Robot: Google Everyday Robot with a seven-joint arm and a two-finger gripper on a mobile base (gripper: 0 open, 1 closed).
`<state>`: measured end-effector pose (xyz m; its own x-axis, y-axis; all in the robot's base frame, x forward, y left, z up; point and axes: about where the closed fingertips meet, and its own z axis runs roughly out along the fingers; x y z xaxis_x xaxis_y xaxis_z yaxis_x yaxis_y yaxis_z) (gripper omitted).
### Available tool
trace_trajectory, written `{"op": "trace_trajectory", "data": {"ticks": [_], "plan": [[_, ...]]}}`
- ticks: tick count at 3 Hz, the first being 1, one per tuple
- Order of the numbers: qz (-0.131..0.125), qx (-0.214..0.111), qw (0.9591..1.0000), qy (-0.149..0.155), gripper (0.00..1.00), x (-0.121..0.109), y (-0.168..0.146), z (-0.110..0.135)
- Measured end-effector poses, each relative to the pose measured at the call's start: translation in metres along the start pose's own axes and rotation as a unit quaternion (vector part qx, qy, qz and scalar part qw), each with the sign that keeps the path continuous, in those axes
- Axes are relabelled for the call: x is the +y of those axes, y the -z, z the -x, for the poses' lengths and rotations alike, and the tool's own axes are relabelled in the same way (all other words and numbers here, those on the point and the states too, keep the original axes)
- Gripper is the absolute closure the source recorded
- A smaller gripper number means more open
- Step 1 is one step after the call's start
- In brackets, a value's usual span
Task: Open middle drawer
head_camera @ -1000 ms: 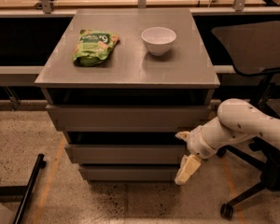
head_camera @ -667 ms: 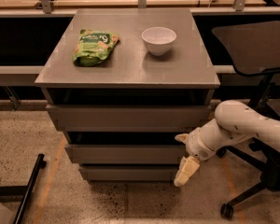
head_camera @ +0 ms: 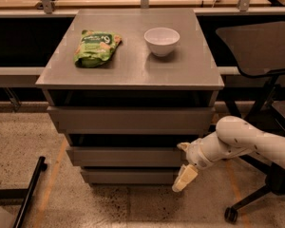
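The grey cabinet has three handleless drawer fronts. The middle drawer (head_camera: 126,156) sits between the top front (head_camera: 130,120) and the bottom front (head_camera: 128,175), and its panel stands a little forward of the bottom one. My gripper (head_camera: 184,163) is at the right end of the middle drawer front. It is open: one short finger (head_camera: 183,146) is at the panel's upper edge and one long cream finger (head_camera: 185,178) hangs below it. My white arm (head_camera: 237,137) reaches in from the right.
A green snack bag (head_camera: 97,47) and a white bowl (head_camera: 161,41) lie on the cabinet top (head_camera: 133,75). An office chair (head_camera: 256,46) stands at the right behind my arm, with a caster (head_camera: 230,215) on the floor. A black bar (head_camera: 31,189) lies at lower left.
My gripper has moved slightly down and to the left along the right end of the middle drawer. The drawers have not visibly moved.
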<state>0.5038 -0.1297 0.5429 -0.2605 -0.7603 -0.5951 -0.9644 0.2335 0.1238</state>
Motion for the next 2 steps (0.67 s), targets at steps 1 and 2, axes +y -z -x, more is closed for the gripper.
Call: {"op": "trace_trajectory", "data": {"ticks": [1, 2], "plan": [[-0.005, -0.011, 0.9999, 0.004, 0.00, -0.020, -0.017, -0.002], [-0.005, -0.015, 0.9999, 0.007, 0.00, -0.039, -0.029, -0.007]]}}
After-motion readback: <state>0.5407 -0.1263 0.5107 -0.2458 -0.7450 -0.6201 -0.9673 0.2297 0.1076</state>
